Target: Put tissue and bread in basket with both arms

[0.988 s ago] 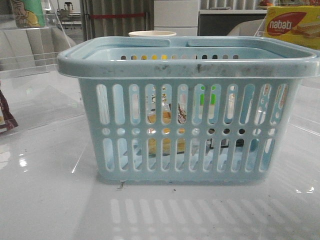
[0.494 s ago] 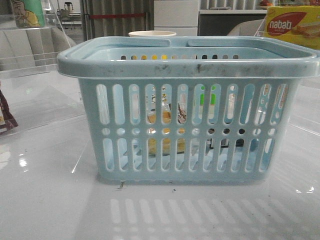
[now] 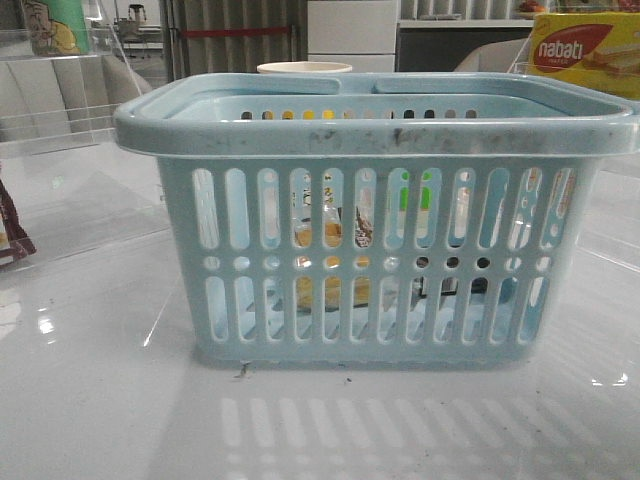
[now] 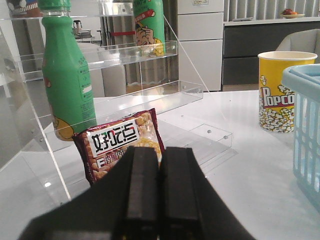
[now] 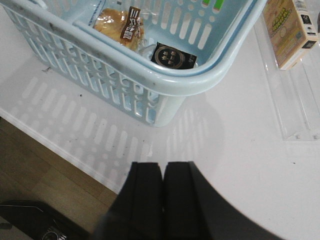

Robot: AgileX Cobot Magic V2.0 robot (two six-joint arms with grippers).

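The pale blue basket (image 3: 380, 130) fills the middle of the front view; its corner shows in the right wrist view (image 5: 175, 82) and its edge in the left wrist view (image 4: 305, 125). Inside it lie the bread (image 5: 117, 22) in clear wrap and the dark tissue (image 5: 172, 56) pack beside it. Through the front slots the bread (image 3: 330, 235) shows tan and the tissue (image 3: 440, 285) dark. My right gripper (image 5: 162, 167) is shut and empty, above the table near the basket's corner. My left gripper (image 4: 160, 152) is shut and empty, facing a snack bag.
A brown snack bag (image 4: 120, 142) leans by a clear acrylic shelf (image 4: 130, 65) holding a green bottle (image 4: 67, 80). A yellow popcorn cup (image 4: 277, 90) stands beyond the basket. A yellow box (image 5: 287, 30) sits on a clear stand at the right. The table edge (image 5: 55, 145) is near the right gripper.
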